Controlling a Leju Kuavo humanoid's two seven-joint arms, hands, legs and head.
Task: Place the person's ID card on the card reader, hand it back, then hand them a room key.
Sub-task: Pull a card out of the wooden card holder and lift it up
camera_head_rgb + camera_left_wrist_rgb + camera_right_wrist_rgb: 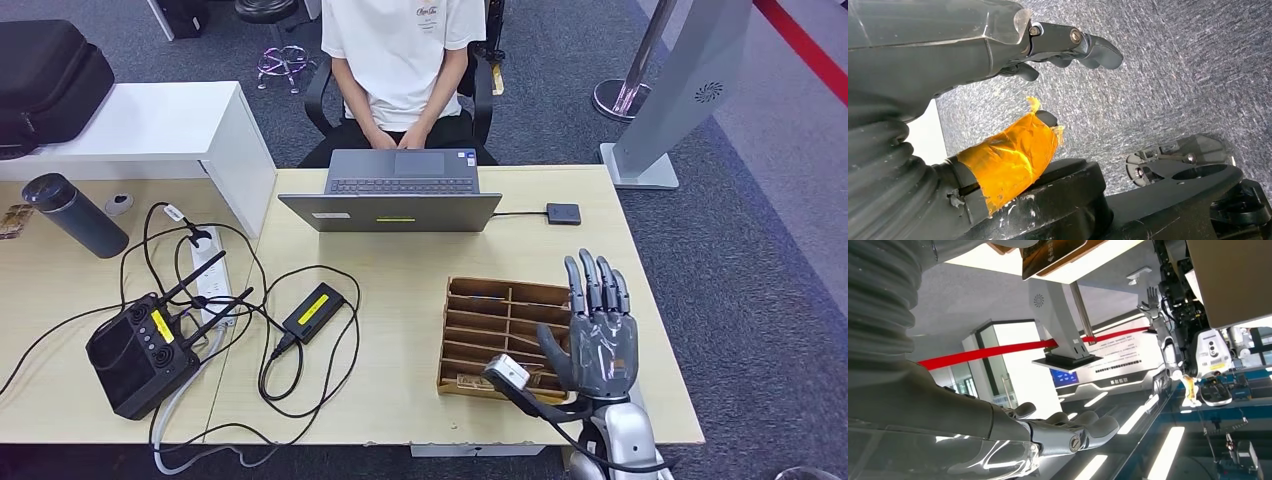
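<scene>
My right hand [598,325] is raised over the table's right part, beside the right end of a wooden slotted card holder [500,335], with its fingers [1075,432] stretched out and nothing in them. A card [468,381] lies in the holder's nearest slot, and a card's edge [1050,255] sticks out of the holder in the right wrist view. A small black card reader [564,213] lies right of the laptop, on a cable. My left hand [1013,150] hangs over grey carpet and holds nothing; orange tape wraps its thumb. The person [400,60] sits behind the laptop with both hands in their lap.
An open grey laptop [395,190] stands at the table's far edge. On the left lie a black controller [140,350], looping cables, a black power brick [313,310], a power strip [205,270] and a dark bottle [75,215]. A grey kiosk [680,90] stands off the far right corner.
</scene>
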